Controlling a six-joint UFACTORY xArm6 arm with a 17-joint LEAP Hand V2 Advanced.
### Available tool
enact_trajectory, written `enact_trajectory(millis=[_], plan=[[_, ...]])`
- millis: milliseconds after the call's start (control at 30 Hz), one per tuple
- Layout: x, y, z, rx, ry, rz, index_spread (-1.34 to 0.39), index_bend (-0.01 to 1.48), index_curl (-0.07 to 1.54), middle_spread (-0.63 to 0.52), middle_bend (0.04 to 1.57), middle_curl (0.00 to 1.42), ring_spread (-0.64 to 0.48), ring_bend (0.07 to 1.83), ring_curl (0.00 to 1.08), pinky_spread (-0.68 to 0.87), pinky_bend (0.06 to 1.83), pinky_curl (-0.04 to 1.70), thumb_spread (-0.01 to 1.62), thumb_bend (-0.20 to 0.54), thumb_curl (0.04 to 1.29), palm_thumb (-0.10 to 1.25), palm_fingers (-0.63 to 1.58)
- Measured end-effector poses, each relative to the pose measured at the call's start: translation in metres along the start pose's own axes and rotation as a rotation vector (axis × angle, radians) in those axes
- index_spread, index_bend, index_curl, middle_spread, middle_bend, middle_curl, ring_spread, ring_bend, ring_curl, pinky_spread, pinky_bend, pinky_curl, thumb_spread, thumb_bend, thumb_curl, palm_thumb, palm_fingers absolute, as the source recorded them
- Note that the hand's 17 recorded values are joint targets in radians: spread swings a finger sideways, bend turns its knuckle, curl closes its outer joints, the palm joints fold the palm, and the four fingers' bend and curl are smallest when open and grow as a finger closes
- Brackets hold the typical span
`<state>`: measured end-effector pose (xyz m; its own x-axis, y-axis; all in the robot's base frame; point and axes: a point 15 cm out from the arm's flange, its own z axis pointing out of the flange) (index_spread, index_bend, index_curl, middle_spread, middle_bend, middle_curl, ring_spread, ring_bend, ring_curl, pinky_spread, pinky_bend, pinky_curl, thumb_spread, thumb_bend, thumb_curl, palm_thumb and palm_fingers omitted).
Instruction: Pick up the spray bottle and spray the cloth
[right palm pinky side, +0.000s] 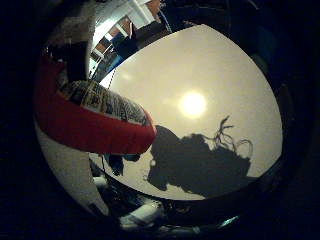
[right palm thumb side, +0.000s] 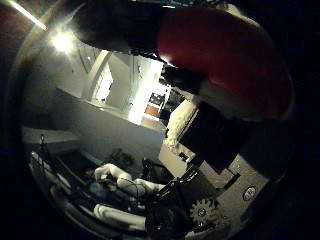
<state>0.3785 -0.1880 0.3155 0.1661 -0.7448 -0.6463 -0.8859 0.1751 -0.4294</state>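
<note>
The red spray bottle (right palm pinky side: 85, 118) with a printed label lies close against my palm in the little finger side view and fills its side. In the thumb side view its red body (right palm thumb side: 225, 50) also sits right at the palm. My hand (right palm thumb side: 215, 165), of black and geared parts, is curled round the bottle, and a dark fingertip (right palm pinky side: 122, 162) shows just under it. The bottle is held above the white table (right palm pinky side: 225, 70). I see no cloth that I can be sure of in either view.
The shadow of hand and bottle (right palm pinky side: 200, 160) falls on the table, beside the reflection of a lamp (right palm pinky side: 192, 103). Beyond the table's far edge there are shelves and furniture (right palm pinky side: 125, 35). The thumb side view looks out at room walls and a doorway (right palm thumb side: 150, 100).
</note>
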Motion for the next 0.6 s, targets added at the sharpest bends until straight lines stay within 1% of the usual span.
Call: enact_trajectory(millis=[167, 333, 500, 600], plan=[[-0.020, 0.001, 0.008, -0.131, 0.074, -0.073, -0.16, 1.22, 0.71, -0.07, 1.38, 0.63, -0.16, 1.47, 0.61, -0.19, 1.11, 1.04, 1.11, -0.012, 0.54, 1.07, 1.19], [-0.032, -0.004, 0.016, -0.237, 0.191, -0.143, -0.16, 1.22, 0.70, -0.07, 1.38, 0.63, -0.16, 1.48, 0.61, -0.20, 1.10, 1.06, 1.11, -0.012, 0.55, 1.07, 1.19], [-0.040, -0.006, 0.023, -0.362, 0.346, -0.217, -0.16, 1.22, 0.71, -0.07, 1.38, 0.63, -0.16, 1.48, 0.61, -0.20, 1.09, 1.08, 1.11, -0.012, 0.55, 1.07, 1.19], [-0.044, -0.006, 0.027, -0.438, 0.449, -0.239, -0.16, 1.22, 0.71, -0.07, 1.38, 0.63, -0.16, 1.48, 0.61, -0.20, 1.09, 1.08, 1.11, -0.012, 0.55, 1.07, 1.19]])
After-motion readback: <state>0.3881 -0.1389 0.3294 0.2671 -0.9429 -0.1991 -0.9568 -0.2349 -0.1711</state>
